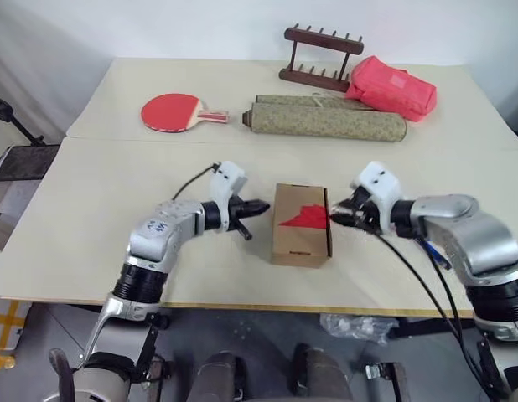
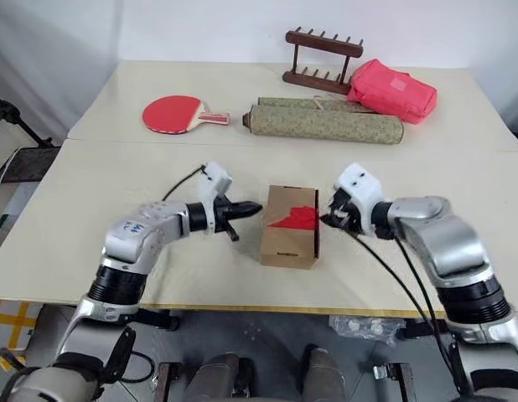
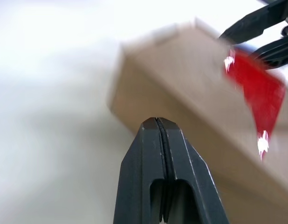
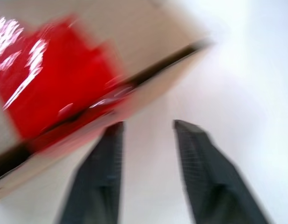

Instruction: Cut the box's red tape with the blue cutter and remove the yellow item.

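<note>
Brown box (image 1: 302, 224) with red tape (image 1: 305, 218) at frame centre on worktop (image 1: 91, 218), left claw (image 1: 261, 206) pressed together beside its left edge, right claw (image 1: 336, 217) spread empty at its right edge.

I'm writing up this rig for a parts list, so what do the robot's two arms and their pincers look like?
Both arms are silver-grey metal with black joint rings. Each wrist carries a white block, and a thin black cable loops off it. The left pincer and right pincer each have two slim black fingers. The left forearm bears small dark lettering.
</note>
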